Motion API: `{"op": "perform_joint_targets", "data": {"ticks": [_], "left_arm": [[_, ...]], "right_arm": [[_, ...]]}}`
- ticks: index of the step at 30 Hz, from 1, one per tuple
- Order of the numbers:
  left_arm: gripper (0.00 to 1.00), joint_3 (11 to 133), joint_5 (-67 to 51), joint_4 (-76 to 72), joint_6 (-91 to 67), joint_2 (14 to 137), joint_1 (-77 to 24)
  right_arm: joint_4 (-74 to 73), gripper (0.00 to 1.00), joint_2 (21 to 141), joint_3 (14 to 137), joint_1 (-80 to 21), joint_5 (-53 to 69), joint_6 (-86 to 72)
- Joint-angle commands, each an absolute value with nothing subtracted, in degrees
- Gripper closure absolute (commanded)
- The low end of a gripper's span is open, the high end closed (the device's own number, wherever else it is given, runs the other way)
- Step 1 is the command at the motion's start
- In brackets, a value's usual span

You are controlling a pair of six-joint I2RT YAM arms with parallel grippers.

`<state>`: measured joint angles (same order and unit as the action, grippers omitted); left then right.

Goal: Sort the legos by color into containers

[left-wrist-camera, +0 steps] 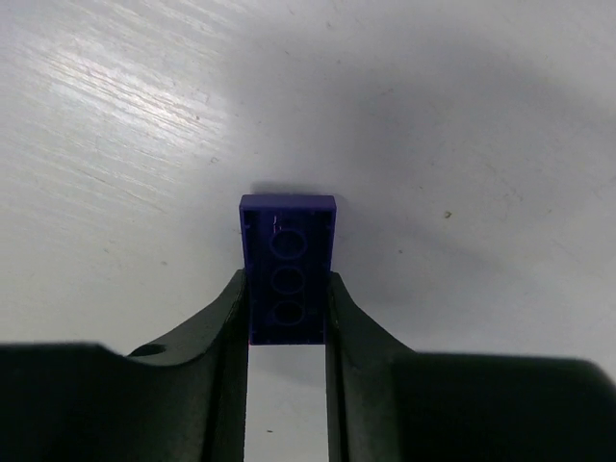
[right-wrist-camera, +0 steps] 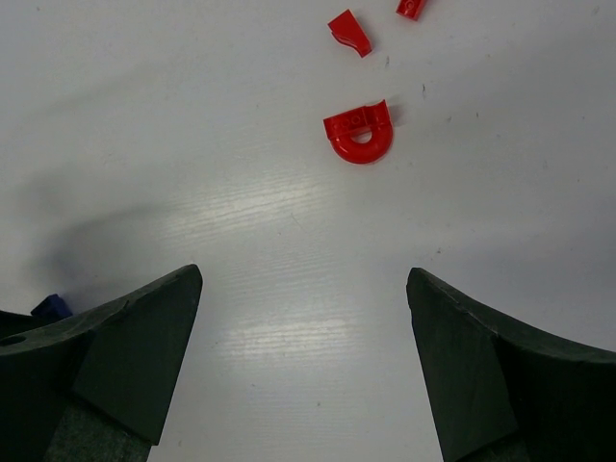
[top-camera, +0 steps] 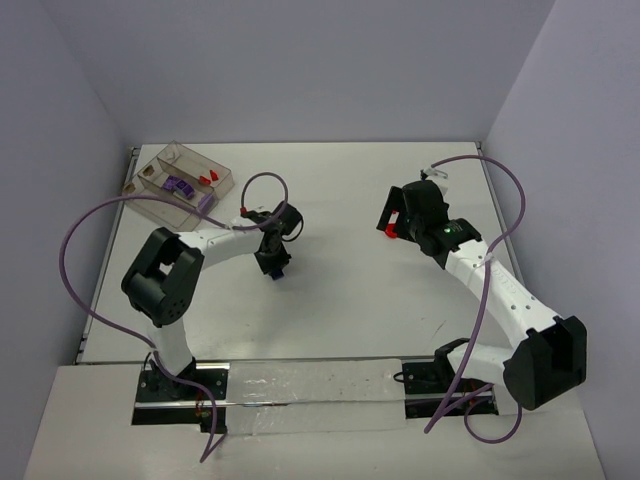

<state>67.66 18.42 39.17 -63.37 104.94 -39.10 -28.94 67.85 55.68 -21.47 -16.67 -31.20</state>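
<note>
The left gripper (left-wrist-camera: 287, 322) is closed on a purple brick (left-wrist-camera: 287, 252). Its fingers (left-wrist-camera: 229, 332) press the brick's two long sides, and the underside faces the wrist camera. The brick is over the table (top-camera: 350, 300), to the near right of the tray (top-camera: 150, 201). The tray holds purple bricks (top-camera: 180, 185) and red pieces (top-camera: 208, 180); which compartments cannot be told. The right gripper (right-wrist-camera: 304, 279) stands wide open, holding nothing, well right of the tray. A rounded red piece (right-wrist-camera: 359, 135) and a red wedge piece (right-wrist-camera: 349, 32) lie on the table there.
</note>
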Motion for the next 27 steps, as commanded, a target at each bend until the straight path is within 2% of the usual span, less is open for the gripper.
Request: {"op": "perform_joint_targets", "data": {"ticks": [1, 8, 14, 19, 27], "left_arm": [[0.97, 71.21, 21.9, 42.46, -58.99, 98.42, -34.58], [1.0, 76.04, 23.75, 45.7, -47.7, 89.73, -16.32], [1.0, 84.55, 25.35, 47.26, -43.53, 91.55, -2.59], [1.0, 89.8, 23.39, 44.93, -43.07, 96.74, 3.57], [0.94, 96.97, 24.14, 44.39, -42.21, 107.09, 6.29]], "right_arm": [[-29.07, 0.05, 67.85, 57.0, -21.36, -16.65, -30.85], [-28.3, 0.05, 67.77, 57.48, -21.36, -16.35, -30.76], [-27.35, 0.05, 68.62, 57.97, -21.45, -15.51, -30.67], [-26.98, 0.05, 68.82, 57.05, -21.45, -14.77, -30.94], [-27.56, 0.05, 68.62, 56.32, -21.45, -15.73, -30.69]]}}
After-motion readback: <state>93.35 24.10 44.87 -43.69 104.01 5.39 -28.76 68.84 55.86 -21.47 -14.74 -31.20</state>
